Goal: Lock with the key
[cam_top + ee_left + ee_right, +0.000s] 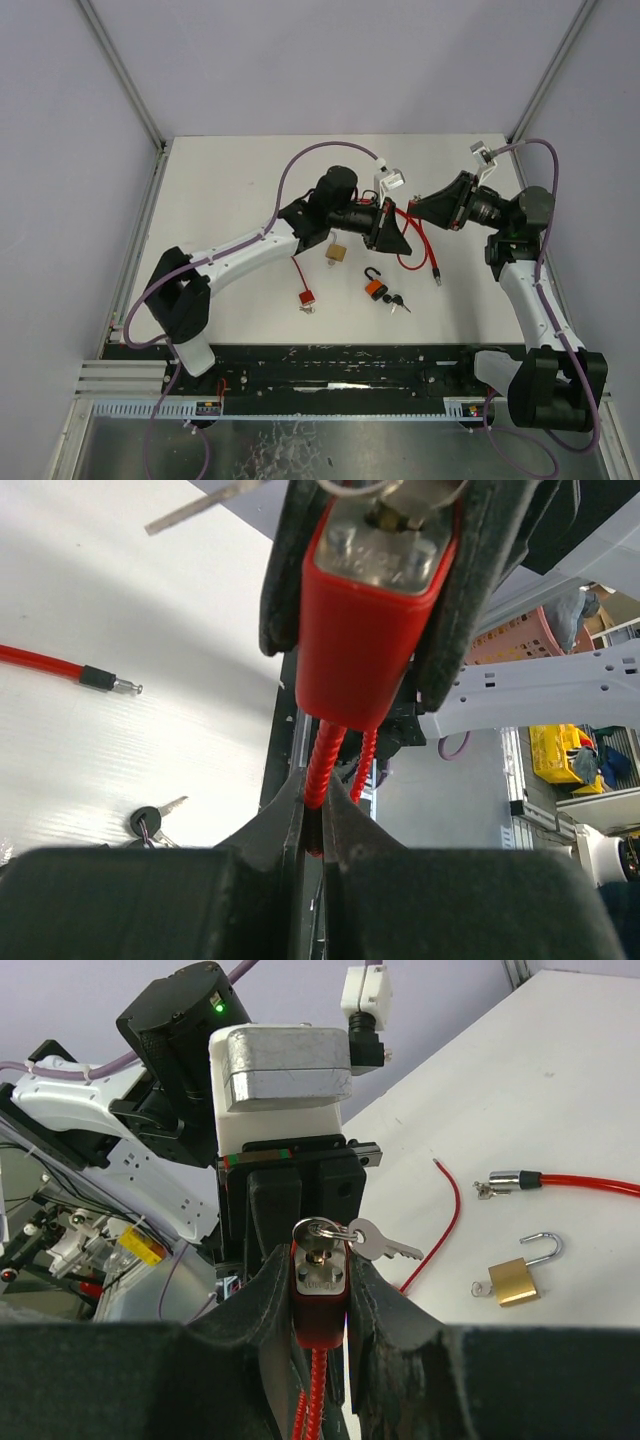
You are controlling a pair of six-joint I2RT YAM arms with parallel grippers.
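L gripper (313, 805) clamps red cable (328, 742) just below red lock (365, 630).

The lock body (365, 630) is red with a silver metal face, its twisted cable (322, 755) is also red, and the key (385, 1243) is silver. On the white table (230, 190) there are a brass-yellow padlock (337, 252) with a silver shackle, an orange padlock (373, 289), a small red padlock (306, 298) and keys (398, 301) with black heads.
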